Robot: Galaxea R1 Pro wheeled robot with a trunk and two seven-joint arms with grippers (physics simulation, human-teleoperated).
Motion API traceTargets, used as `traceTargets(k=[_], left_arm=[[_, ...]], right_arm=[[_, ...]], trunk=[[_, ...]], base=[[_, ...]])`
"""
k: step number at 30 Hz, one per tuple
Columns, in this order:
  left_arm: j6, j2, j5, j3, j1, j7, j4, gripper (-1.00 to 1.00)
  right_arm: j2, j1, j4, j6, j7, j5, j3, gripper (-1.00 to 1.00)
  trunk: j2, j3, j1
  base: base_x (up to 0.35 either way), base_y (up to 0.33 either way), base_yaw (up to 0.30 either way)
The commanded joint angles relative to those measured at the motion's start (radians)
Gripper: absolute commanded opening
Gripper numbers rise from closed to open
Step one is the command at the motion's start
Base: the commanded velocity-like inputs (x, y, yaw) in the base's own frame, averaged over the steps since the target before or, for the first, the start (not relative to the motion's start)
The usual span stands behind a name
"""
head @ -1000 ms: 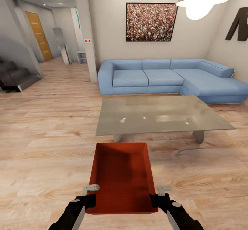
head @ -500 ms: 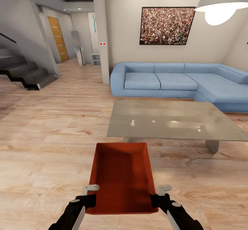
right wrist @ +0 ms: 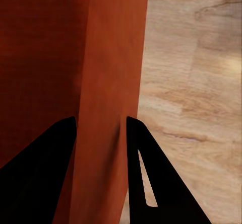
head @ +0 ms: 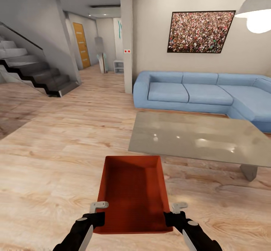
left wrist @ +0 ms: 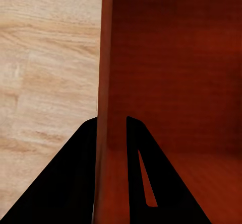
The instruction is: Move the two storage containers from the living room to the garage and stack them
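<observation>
A red-orange storage container (head: 132,192) hangs in front of me above the light wood plank flooring (head: 49,168) of the living room, held from both sides. My left gripper (head: 98,214) is shut on its left wall (left wrist: 106,133), one black finger on each face. The right gripper (head: 168,215) is shut on the right wall (right wrist: 103,133) the same way. The bin is empty and level. The second container is out of view.
A grey low table (head: 195,138) stands just ahead to the right, the blue sectional sofa (head: 203,95) and crowd photo (head: 199,32) behind it. A pillar (head: 126,36), a dark staircase (head: 34,74) on the left and a corridor with an orange-brown door (head: 81,44) lie ahead.
The whole view has swung to the left: table, sofa and photo slid rightward and the stairs came in. The container and both grippers kept their places in the picture.
</observation>
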Motion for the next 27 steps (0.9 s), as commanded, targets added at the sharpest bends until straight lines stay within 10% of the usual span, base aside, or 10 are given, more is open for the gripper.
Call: traceTargets(k=[1, 27], left_arm=[[0.006, 0.011, -0.002, -0.003, -0.001, 0.011, -0.001, -1.0], [0.006, 0.011, -0.002, -0.003, -0.001, 0.011, -0.001, -1.0]], right_arm=[[-0.002, 0.0, -0.003, 0.007, 0.009, -0.013, 0.019, -1.0], [-0.002, 0.0, -0.003, 0.007, 0.009, -0.013, 0.02, -1.0]], trunk=[[0.007, 0.003, -0.004], [0.189, 0.111, -0.104]], base=[[0.0, 0.0, 0.229], [0.0, 0.0, 0.229]])
